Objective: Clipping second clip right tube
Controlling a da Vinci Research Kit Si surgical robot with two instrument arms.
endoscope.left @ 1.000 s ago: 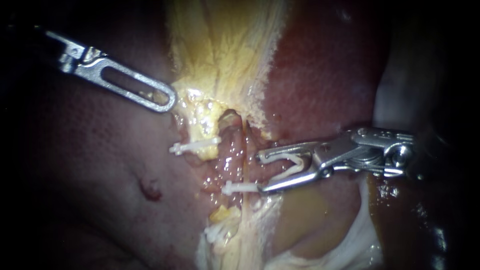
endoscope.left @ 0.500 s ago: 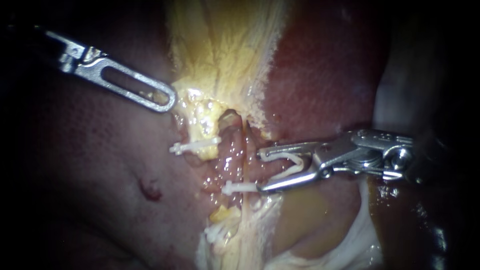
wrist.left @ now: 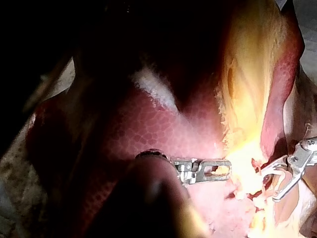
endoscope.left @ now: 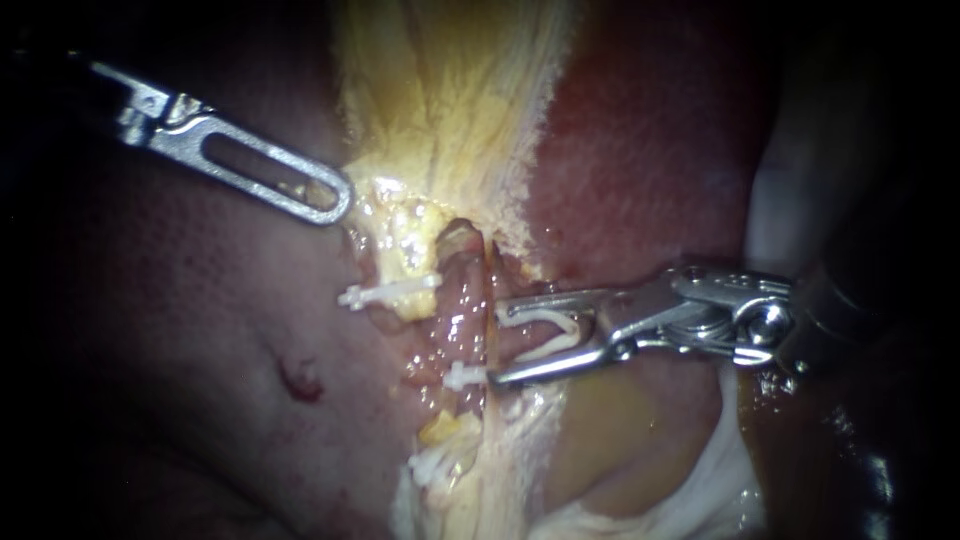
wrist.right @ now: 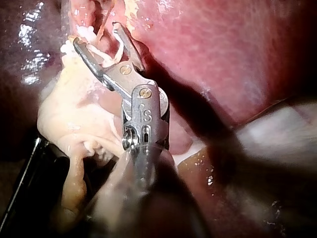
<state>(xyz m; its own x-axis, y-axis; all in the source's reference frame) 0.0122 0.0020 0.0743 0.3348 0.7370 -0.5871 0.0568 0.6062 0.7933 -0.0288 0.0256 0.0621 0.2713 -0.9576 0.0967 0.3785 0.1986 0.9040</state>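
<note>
1. Running up and down the endoscope view, the right tube (endoscope.left: 462, 315) is pink, wet and lumpy; yellow tissue (endoscope.left: 450, 100) lies above it and paler tissue below.
2. A seated clip (endoscope.left: 465, 377) crosses the tube low down; an upper clip (endoscope.left: 390, 292) sits on the yellowish strand to its left; a lowest clip (endoscope.left: 432, 465) lies further down.
3. The loaded clip (endoscope.left: 540, 315) is white with its legs spread; it lies just right of the tube, mouth toward it and crosswise to the tube's long axis; the tube looks to be ahead of the legs, not yet between them.
4. The right instrument (endoscope.left: 494, 345) has its jaws apart yet clamped on the loaded clip, one leg against each; its lower tip is just beside the seated clip; I judge the coming move a short advance across the tube, above that clip.
5. The left instrument (endoscope.left: 338, 200) is well apart, its tip at the yellow tissue's edge; whether it grips anything I cannot tell; the right instrument is far nearer.
6. The liver (endoscope.left: 640, 150) lies on both sides.
</note>
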